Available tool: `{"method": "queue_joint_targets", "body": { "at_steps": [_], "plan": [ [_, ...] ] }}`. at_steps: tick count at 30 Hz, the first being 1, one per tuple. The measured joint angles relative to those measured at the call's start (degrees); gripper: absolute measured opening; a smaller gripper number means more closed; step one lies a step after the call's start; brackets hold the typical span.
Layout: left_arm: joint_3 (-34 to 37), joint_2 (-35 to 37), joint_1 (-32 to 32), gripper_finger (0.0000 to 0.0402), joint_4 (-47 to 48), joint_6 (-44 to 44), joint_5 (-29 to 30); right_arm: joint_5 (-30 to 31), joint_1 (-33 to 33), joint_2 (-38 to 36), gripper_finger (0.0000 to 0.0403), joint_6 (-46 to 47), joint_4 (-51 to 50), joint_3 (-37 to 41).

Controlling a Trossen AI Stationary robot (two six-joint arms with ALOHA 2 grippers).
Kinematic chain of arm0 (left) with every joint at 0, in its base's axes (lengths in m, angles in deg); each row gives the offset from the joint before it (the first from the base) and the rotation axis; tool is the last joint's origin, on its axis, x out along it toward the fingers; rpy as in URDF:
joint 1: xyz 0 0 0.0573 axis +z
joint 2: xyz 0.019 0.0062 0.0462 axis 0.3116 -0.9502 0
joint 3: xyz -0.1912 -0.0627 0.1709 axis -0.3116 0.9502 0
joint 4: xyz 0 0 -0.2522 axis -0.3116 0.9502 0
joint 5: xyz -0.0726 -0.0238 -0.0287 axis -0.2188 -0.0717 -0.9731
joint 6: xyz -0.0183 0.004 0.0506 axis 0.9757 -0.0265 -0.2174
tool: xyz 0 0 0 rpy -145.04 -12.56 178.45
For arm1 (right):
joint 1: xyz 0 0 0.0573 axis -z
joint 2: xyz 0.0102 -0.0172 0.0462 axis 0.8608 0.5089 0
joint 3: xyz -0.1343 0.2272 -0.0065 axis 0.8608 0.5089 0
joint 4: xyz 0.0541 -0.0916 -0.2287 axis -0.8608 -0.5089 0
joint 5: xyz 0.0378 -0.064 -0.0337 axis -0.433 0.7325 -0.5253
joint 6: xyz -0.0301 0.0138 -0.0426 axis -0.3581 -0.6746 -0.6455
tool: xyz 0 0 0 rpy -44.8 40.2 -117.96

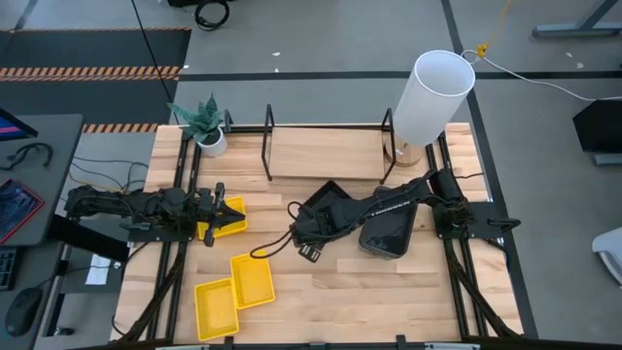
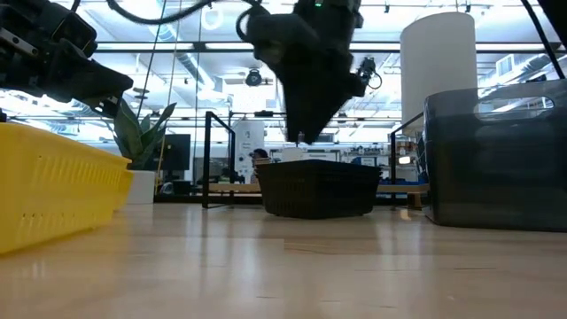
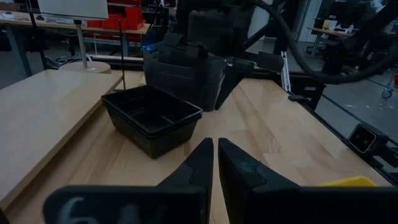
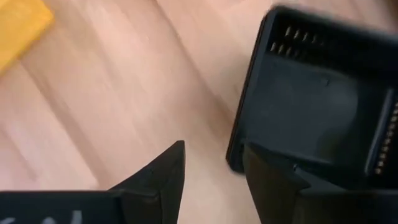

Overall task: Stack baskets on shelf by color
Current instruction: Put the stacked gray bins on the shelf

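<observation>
The stacked black perforated baskets (image 1: 328, 199) (image 2: 319, 188) (image 3: 152, 118) rest on their bottoms mid-table. My right gripper (image 1: 306, 231) (image 2: 304, 137) (image 4: 214, 162) is open and points down just above them. Its fingers stand either side of the black stack's (image 4: 317, 106) near-left rim without touching. The dark grey baskets (image 1: 389, 236) (image 2: 496, 159) (image 3: 180, 74) sit to the right. My left gripper (image 1: 216, 219) (image 3: 214, 155) is shut with nothing between its fingers, over one yellow basket (image 1: 228, 222) (image 3: 348, 182). Two more yellow baskets (image 1: 253, 280) (image 1: 216, 308) lie near the front edge. The shelf (image 1: 326, 154) (image 3: 43, 106) stands along the far side.
A tall white cylinder (image 1: 432, 97) (image 2: 438, 80) stands at the shelf's right end and a potted plant (image 1: 206, 126) (image 2: 137, 151) at its left end. Black upright frames (image 1: 269, 141) stand at the shelf's two ends. Bare wood (image 1: 369, 301) lies toward the near right.
</observation>
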Motion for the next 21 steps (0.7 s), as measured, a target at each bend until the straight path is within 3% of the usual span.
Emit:
{"method": "queue_joint_targets", "body": {
  "at_steps": [11,21],
  "plan": [
    [0.0,0.0,0.0,0.0029,0.0,0.0,0.0,-13.4,-1.5,-4.5,0.017,-0.5,-15.4,0.0],
    [0.0,0.0,0.0,0.0038,0.0,0.0,0.0,-10.5,-7.0,-10.5,0.017,4.6,-28.1,0.0]
  ]
}}
